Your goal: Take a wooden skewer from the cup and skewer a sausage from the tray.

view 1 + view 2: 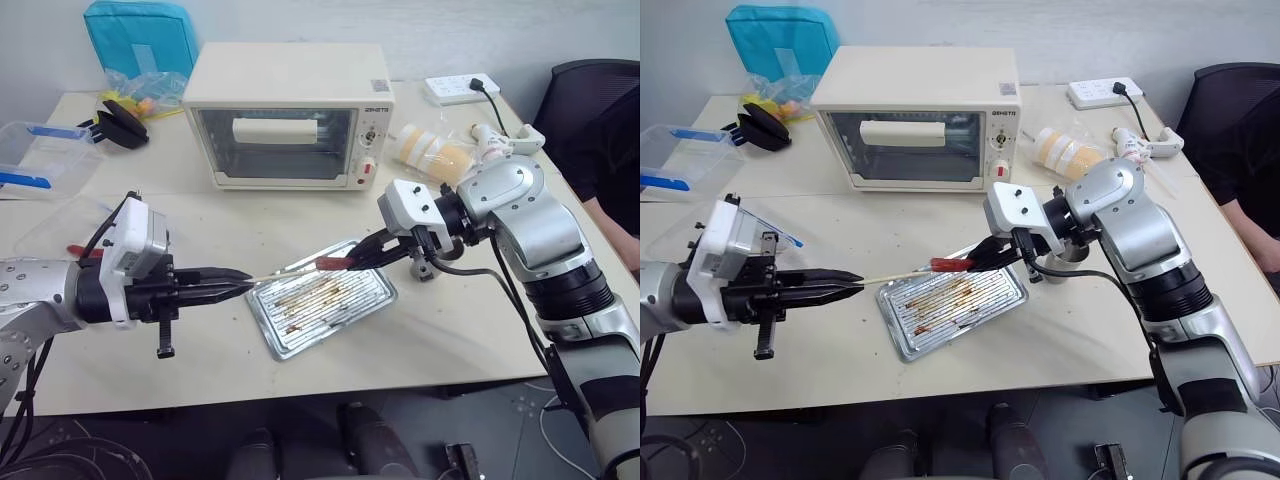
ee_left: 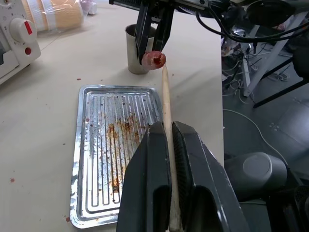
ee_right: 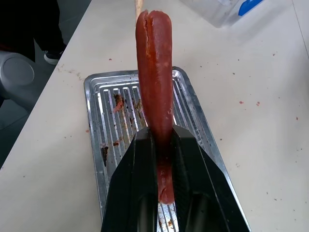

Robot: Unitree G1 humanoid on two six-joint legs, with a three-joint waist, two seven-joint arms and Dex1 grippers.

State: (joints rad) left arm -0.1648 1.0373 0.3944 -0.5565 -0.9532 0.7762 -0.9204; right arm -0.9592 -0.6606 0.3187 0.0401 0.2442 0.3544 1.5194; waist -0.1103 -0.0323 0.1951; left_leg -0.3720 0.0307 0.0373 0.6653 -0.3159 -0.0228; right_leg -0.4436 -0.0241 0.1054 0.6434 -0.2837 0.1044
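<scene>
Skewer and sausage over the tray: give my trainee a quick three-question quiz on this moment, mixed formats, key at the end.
1. True or false: the left gripper is shut on the wooden skewer.
2. Multiple choice: where is the sausage?
A. lying on the tray
B. held above the tray by the right gripper
C. standing in the cup
3. Fill in: the skewer's tip points at the ___ of the sausage.

Key
1. True; the stick runs out from between its closed fingers.
2. B; the tray below holds only grease streaks.
3. End; the left wrist view shows tip and sausage end meeting, though whether it has gone in cannot be told.
</scene>
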